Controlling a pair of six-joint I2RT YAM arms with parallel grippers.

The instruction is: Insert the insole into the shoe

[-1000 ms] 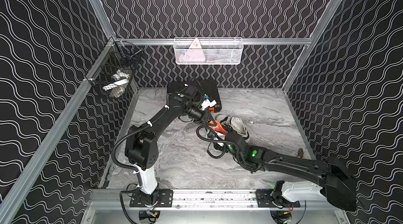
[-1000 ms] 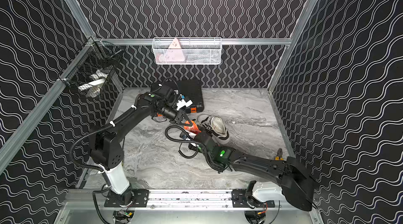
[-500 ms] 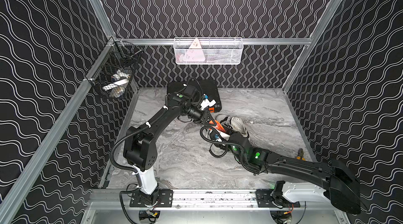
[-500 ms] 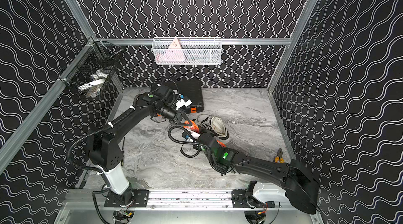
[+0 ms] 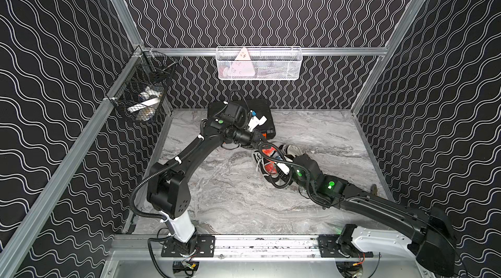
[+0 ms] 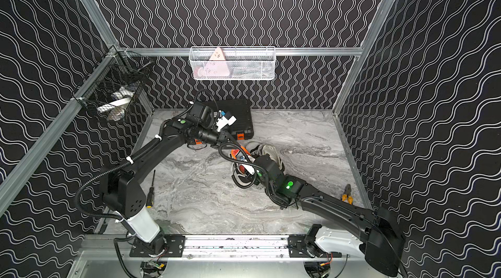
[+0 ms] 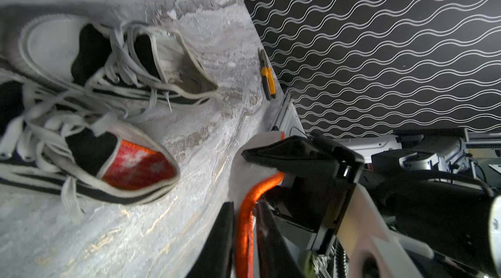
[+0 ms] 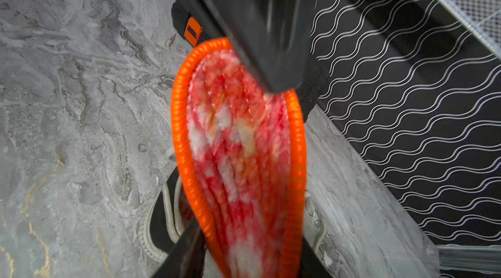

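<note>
An insole (image 8: 238, 154) with a red-and-white top and an orange rim hangs in the air between both grippers, above two black-and-white sneakers. My left gripper (image 7: 244, 204) is shut on one end of the insole (image 7: 245, 225), its fingers pressed against the rim. My right gripper (image 8: 250, 232) is shut on the other end, bowing it between the fingers (image 8: 187, 246). Just below lies the shoe (image 7: 151, 54) with an empty, bare inside, seen too in a top view (image 5: 291, 150). The nearer sneaker (image 7: 89, 152) has a red insole (image 7: 138, 168) lying in it.
A black tool case (image 5: 257, 108) sits at the back behind the left arm. Yellow-handled pliers (image 6: 347, 194) lie by the right wall and a screwdriver (image 6: 150, 190) near the left arm's base. A white wire basket (image 5: 259, 62) and a black one (image 5: 143, 97) hang on the walls.
My right gripper has closed its jaws on the insole that the left gripper was holding out. The left jaws have eased a little but the rim stays between them.
</note>
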